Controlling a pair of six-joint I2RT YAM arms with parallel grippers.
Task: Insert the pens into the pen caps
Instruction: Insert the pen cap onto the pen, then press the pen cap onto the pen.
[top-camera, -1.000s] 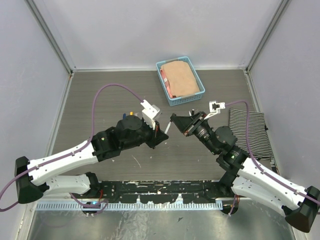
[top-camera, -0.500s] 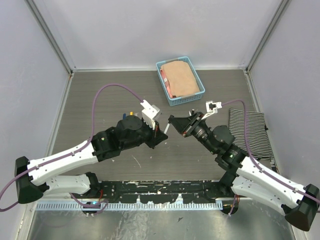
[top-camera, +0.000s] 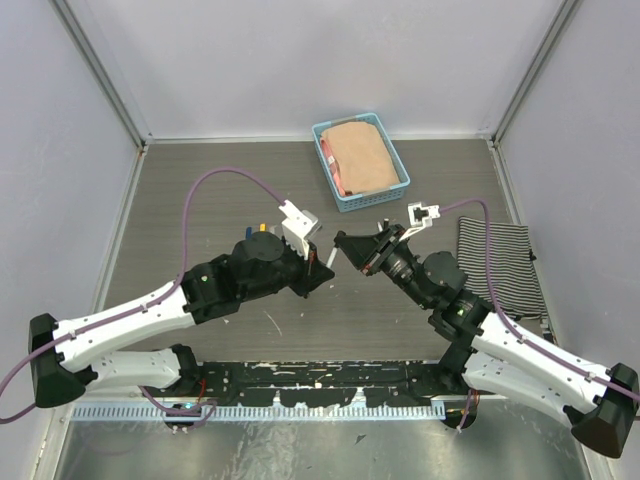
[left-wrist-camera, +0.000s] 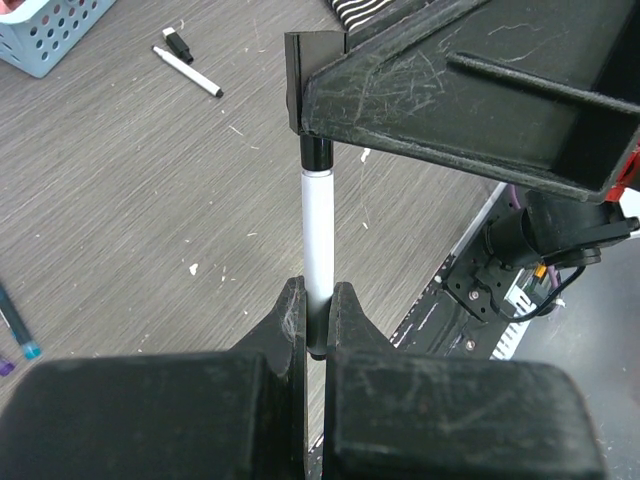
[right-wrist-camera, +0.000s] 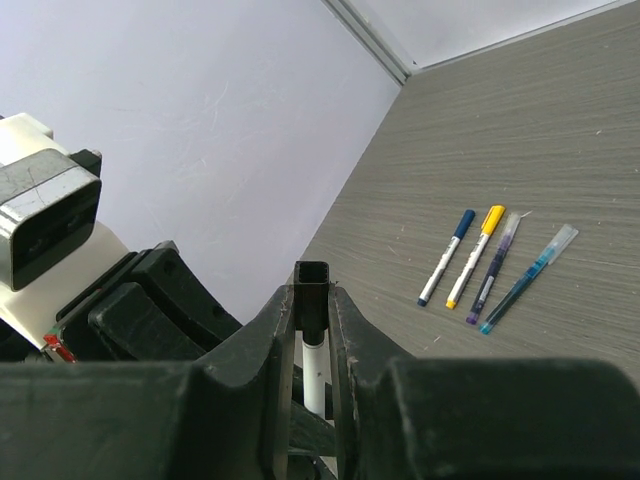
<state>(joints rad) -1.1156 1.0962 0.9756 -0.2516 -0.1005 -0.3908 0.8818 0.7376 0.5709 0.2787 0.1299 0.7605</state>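
Grips the white pen (left-wrist-camera: 318, 235) by its tail between the left fingers (left-wrist-camera: 290, 320); pinches the black pen cap (left-wrist-camera: 312, 80) in the right fingers (right-wrist-camera: 280, 335), just to the right, with the pen's dark tip inside the cap.

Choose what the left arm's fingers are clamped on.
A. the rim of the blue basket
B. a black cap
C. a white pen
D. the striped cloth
C: in the left wrist view the left fingers pinch the white pen by its barrel, while the black cap sits between the right fingers.
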